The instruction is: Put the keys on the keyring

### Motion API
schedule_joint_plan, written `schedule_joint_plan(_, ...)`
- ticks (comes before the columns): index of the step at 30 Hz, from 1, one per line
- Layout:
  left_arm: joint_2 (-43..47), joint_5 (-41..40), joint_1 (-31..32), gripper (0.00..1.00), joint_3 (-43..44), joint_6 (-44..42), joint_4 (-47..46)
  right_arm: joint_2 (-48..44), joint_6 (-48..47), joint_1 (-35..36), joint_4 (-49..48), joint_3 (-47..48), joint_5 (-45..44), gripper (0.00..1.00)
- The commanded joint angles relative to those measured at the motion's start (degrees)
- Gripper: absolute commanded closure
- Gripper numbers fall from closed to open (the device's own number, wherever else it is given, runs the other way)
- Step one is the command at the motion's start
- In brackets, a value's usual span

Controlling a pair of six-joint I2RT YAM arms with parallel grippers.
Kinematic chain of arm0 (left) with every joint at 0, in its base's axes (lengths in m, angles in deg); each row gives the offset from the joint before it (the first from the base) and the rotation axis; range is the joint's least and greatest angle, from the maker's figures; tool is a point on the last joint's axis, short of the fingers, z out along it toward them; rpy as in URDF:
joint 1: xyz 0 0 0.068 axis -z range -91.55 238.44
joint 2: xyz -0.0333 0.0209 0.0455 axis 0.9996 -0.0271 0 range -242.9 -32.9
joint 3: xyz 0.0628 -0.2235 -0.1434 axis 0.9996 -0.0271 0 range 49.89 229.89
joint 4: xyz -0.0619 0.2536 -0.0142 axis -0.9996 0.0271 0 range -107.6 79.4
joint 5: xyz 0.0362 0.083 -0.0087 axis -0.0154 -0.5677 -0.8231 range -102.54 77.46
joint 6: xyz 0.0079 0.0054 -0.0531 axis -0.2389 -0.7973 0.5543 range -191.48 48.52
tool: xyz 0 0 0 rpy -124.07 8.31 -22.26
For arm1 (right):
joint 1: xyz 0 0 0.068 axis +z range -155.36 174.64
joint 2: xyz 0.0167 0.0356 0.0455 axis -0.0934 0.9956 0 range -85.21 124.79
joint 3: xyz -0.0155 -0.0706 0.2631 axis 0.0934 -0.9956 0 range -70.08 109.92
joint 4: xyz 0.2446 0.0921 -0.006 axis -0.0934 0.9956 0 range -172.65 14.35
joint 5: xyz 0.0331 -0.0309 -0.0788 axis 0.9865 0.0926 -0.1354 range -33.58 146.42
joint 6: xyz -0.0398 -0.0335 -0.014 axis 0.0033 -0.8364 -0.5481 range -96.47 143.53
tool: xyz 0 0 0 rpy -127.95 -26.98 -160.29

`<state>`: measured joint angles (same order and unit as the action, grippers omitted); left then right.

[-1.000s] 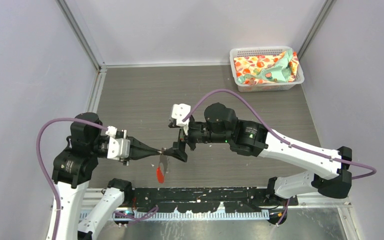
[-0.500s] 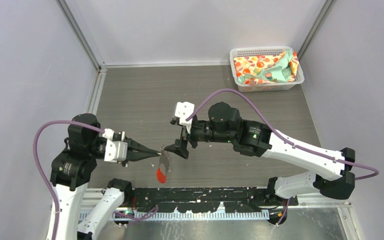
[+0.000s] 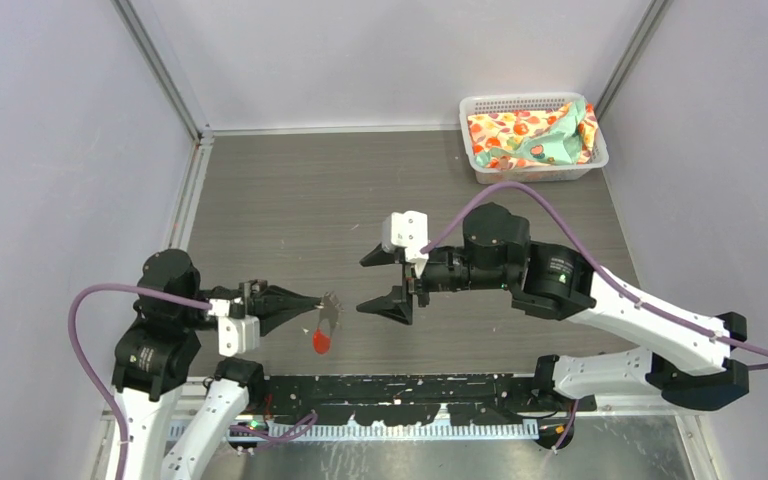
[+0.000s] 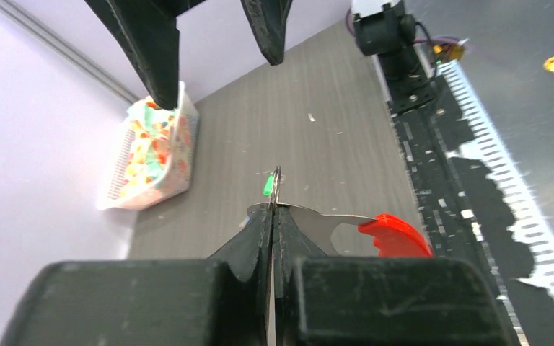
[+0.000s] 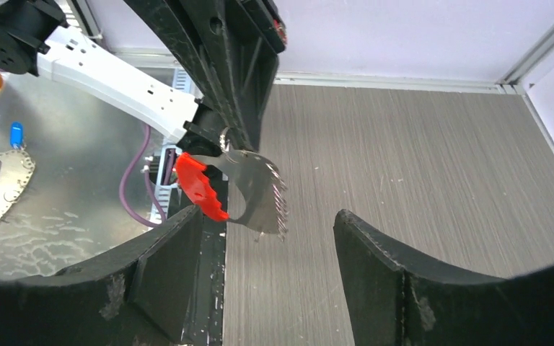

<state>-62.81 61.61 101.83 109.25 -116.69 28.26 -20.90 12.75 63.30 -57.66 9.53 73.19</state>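
Note:
My left gripper (image 3: 317,302) is shut on the keyring (image 3: 331,312), a flat silvery piece with small wire loops; its red crescent tag (image 3: 321,342) hangs toward the table's near edge. In the left wrist view the shut fingertips (image 4: 274,210) pinch the keyring (image 4: 321,223) edge-on, tag (image 4: 395,235) to the right. The green key (image 4: 268,186) pokes out just past the tips, with a blue sliver (image 4: 245,221) at their left; whether either hangs on the ring I cannot tell. My right gripper (image 3: 363,285) is open and empty, just right of the keyring (image 5: 254,189), apart from it.
A white basket (image 3: 480,165) with a colourful cloth stands at the back right. Grey walls close in the table on three sides. In the right wrist view a small blue item (image 5: 16,135) and a silvery ring (image 5: 3,180) lie on the metal sheet beyond the near edge.
My right gripper drew back to the right from the keyring and began to close. My left gripper stayed shut on the keyring and pulled slightly back and lower.

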Motion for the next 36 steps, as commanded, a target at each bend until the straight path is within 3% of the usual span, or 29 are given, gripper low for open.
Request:
schedule_joint_plan(1,0.1,-1.4,0.1,1.00,0.2,-7.8,-7.9,2.7,-0.3,0.1,-2.2,3.2,3.9,0.30)
schedule_joint_plan(5,-0.8,-1.5,0.1,1.00,1.0,-7.8,-7.9,3.7,-0.7,0.5,-4.2,3.1,3.5,0.31)
schedule_joint_plan(10,-2.5,-0.5,0.1,1.00,2.1,-1.8,-8.1,4.7,-2.2,1.8,-7.2,2.9,-0.4,0.36)
schedule_joint_plan(21,-4.4,0.1,0.1,1.00,0.9,26.7,-25.3,6.5,-3.7,3.8,-11.3,1.9,-3.4,0.47)
schedule_joint_plan(33,-4.5,0.9,0.1,1.00,0.7,31.4,-27.5,5.5,-3.3,3.9,-14.7,0.7,-5.3,0.68)
schedule_joint_plan(36,-4.5,1.2,0.1,1.00,0.6,31.6,-27.5,5.6,-3.4,4.0,-14.6,0.9,-5.3,0.78)
